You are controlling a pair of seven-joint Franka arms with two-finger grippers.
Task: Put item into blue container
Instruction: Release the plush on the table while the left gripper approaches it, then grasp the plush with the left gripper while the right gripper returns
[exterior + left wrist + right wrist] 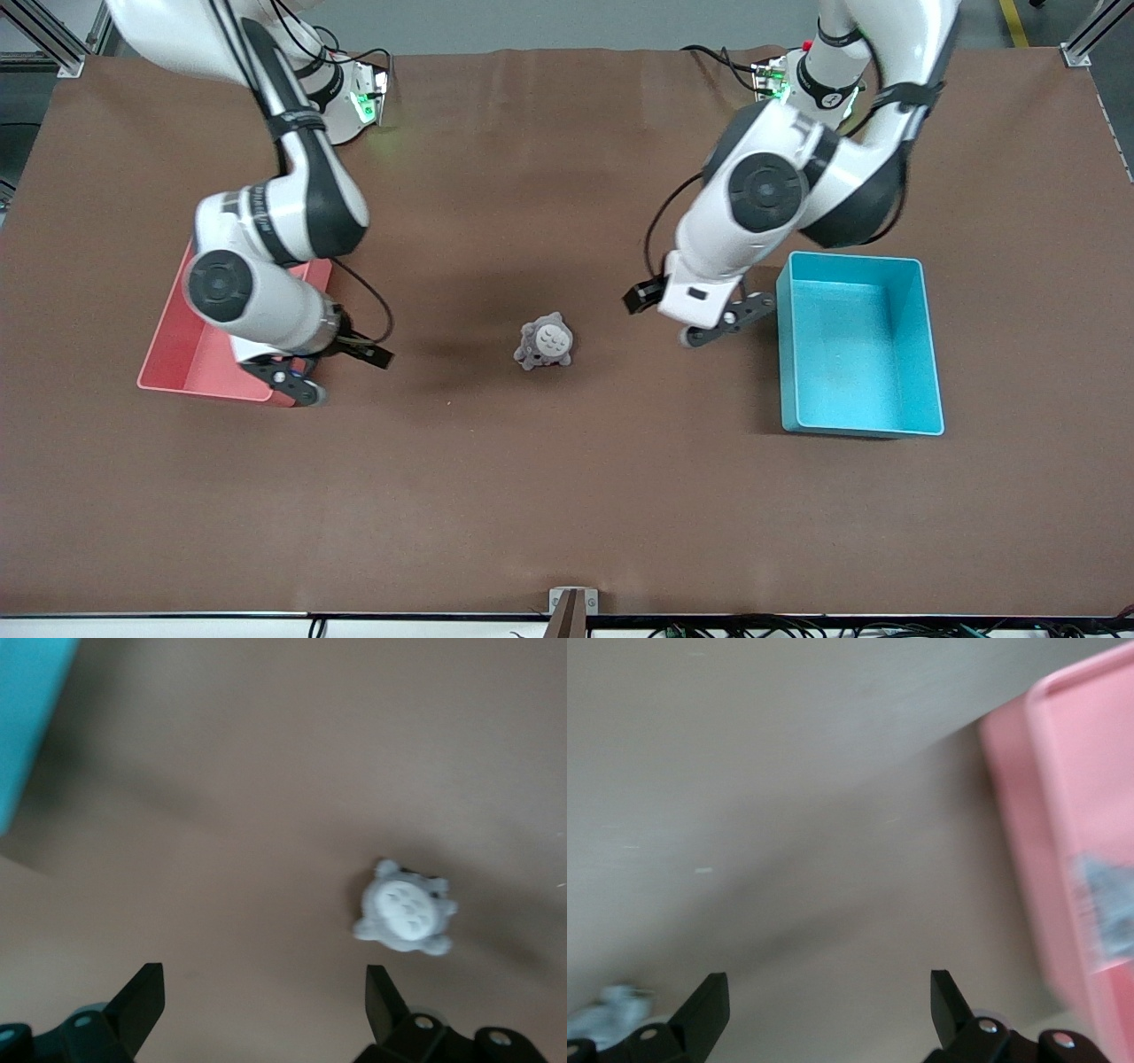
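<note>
1. Front view: two white Franka arms reach over a brown cloth-covered table [567, 496]. A small grey plush toy with a pale round belly [544, 344] lies on the bare cloth mid-table, between the two arms and held by neither. The light blue rectangular plastic bin with rounded corners [926, 354] stands toward the left arm's end of the table, with nothing visible inside it. The left gripper [728, 326] hangs over the cloth just beside that bin's wall. A pink plastic bin of the same shape [173, 354] sits toward the right arm's end, partly hidden by the right arm. The right gripper [297, 383] hovers at the pink bin's corner nearest the camera.

2. Left wrist view: the left gripper's black fingers [142, 1001] are spread wide and hold nothing. The plush toy [406, 918] lies belly-up on the cloth ahead of them; a strip of the blue bin [27, 718] shows at the frame's edge.

3. Right wrist view: the right gripper's fingers [948, 1001] are likewise parted wide and empty over the cloth. The pink bin's wall [1019, 850] stands alongside, and a grey blur of the toy [607, 1014] shows at the frame's edge.
</note>
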